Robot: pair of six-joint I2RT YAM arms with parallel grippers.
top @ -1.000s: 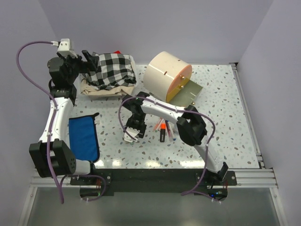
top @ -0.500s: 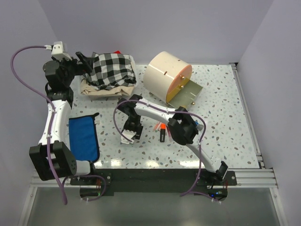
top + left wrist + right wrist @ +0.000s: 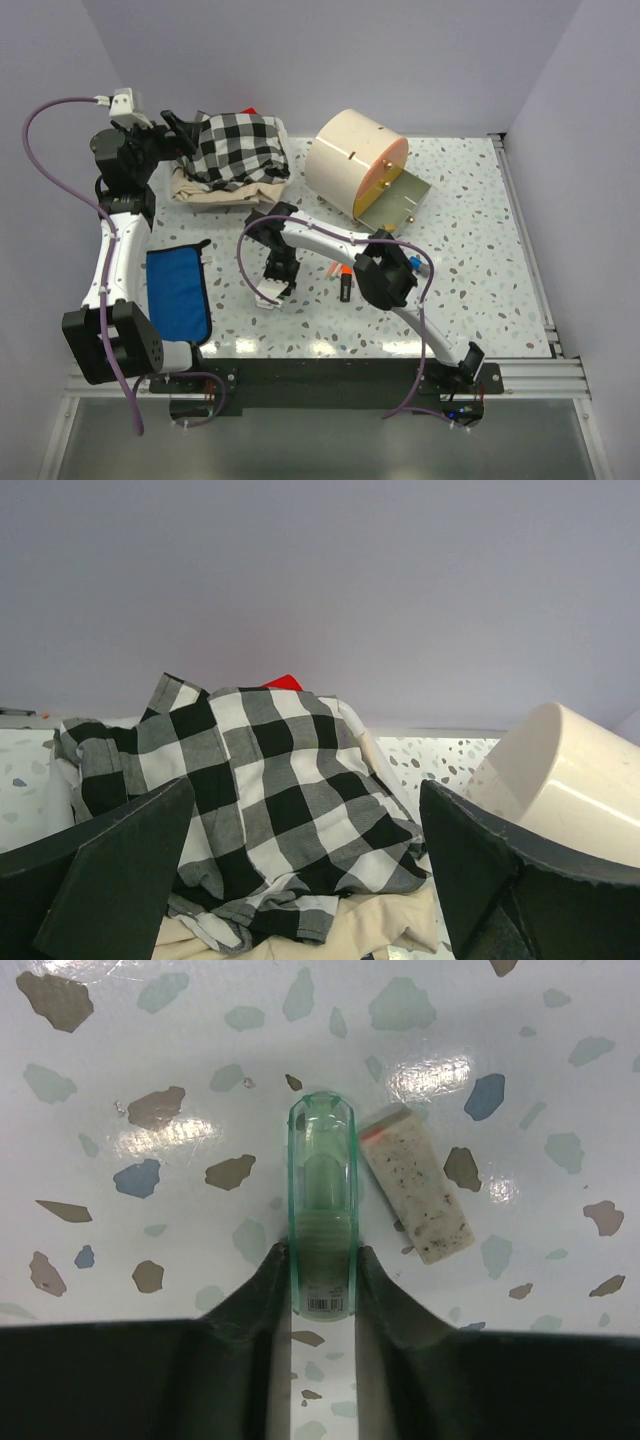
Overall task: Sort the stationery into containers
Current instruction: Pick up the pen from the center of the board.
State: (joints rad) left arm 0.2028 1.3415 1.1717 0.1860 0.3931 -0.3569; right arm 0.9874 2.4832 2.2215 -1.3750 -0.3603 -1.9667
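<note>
My right gripper (image 3: 276, 286) is low over the table left of centre, and in the right wrist view (image 3: 322, 1260) its fingers press both sides of a clear green eraser (image 3: 322, 1200) lying flat. A beige speckled eraser (image 3: 420, 1195) lies just right of it. Pens and an orange highlighter (image 3: 346, 274) lie to the right of the gripper. The cream drum cabinet (image 3: 345, 160) stands at the back with one orange-fronted drawer (image 3: 397, 200) pulled open. My left gripper (image 3: 185, 132) is open and empty, held up at the back left, facing the checked cloth (image 3: 250, 780).
The black-and-white checked cloth (image 3: 236, 148) lies on a beige pile (image 3: 205, 190) at the back left. A blue cloth (image 3: 178, 292) lies at the front left beside the left arm. The cabinet's side shows in the left wrist view (image 3: 565, 770).
My right gripper has moved down a little, settling over the green eraser. The left wrist shifted slightly left a second ago, then stayed still.
</note>
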